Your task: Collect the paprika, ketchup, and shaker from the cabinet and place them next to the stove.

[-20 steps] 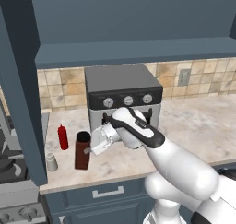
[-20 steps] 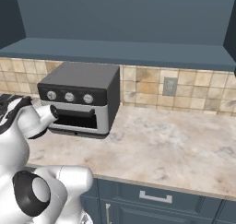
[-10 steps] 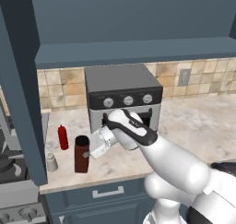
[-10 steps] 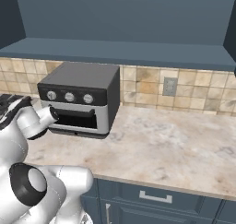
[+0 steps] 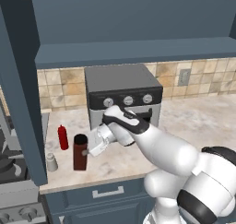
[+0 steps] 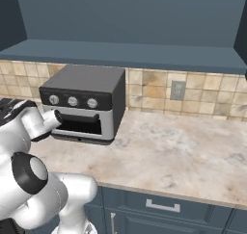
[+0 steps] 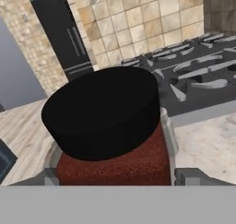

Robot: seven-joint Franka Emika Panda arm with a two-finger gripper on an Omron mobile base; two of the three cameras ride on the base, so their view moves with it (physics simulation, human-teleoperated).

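Lowered since 1 second ago, the tool (image 5: 92,148) holds the paprika (image 5: 80,152) over the counter (image 5: 193,121).

The lower body of the paprika (image 7: 115,165) is cut off by the bottom edge of the hand view. In the left base view the stove (image 5: 16,191) is cut by the left edge and partly hidden behind the cabinet (image 5: 23,89) side. The claw (image 5: 92,147) can be made out beside the jar there.
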